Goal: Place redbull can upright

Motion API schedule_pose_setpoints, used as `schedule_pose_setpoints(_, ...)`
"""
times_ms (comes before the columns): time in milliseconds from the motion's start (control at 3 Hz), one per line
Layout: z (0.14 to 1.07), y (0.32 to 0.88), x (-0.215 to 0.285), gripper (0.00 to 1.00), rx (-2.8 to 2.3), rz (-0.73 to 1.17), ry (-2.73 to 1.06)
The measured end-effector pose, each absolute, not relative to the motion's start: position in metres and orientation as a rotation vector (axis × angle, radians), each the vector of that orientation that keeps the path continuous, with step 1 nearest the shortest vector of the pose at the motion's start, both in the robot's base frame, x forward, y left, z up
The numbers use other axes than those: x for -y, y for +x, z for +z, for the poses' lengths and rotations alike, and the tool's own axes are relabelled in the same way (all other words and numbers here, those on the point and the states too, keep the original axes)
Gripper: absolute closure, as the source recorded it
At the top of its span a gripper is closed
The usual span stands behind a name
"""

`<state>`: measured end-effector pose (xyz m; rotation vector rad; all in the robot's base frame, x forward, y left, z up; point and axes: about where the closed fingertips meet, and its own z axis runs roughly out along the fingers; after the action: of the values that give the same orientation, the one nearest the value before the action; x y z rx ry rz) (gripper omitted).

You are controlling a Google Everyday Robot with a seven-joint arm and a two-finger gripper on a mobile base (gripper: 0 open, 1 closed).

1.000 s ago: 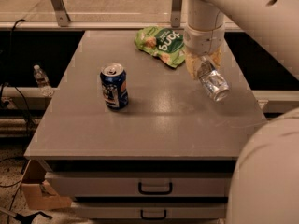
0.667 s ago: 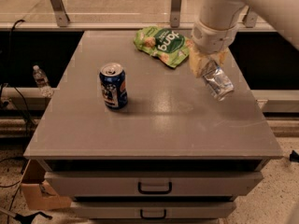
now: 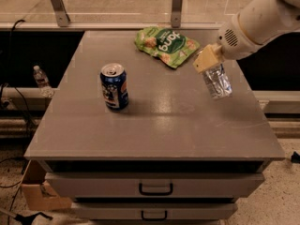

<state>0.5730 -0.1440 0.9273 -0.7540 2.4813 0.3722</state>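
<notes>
The redbull can (image 3: pixel 217 81) is a slim, shiny silver can. It hangs tilted over the right part of the grey table (image 3: pixel 187 125), its lower end toward the right front. My gripper (image 3: pixel 207 60) reaches in from the upper right and is shut on the can's upper end with tan fingers (image 3: pixel 204 61). I cannot tell whether the can's lower end touches the tabletop.
A wider dark-blue can (image 3: pixel 114 86) stands upright on the left middle of the table. A green snack bag (image 3: pixel 165 45) lies at the back centre. A small water bottle (image 3: pixel 41 78) stands left of the table, off it. Drawers (image 3: pixel 155 187) sit below the front edge.
My arm has swung from above the can to the upper right. The can has stayed at nearly the same spot in my grip.
</notes>
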Motion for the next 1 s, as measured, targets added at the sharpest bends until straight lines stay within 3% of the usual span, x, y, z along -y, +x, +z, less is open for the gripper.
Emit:
schedule_pose_setpoints(667,0.928,0.573,0.144,1.00,-2.413,0.417,-0.777)
schedule_pose_setpoints(1000,0.936,0.572,0.134,1.00,-2.264,0.532,-0.828)
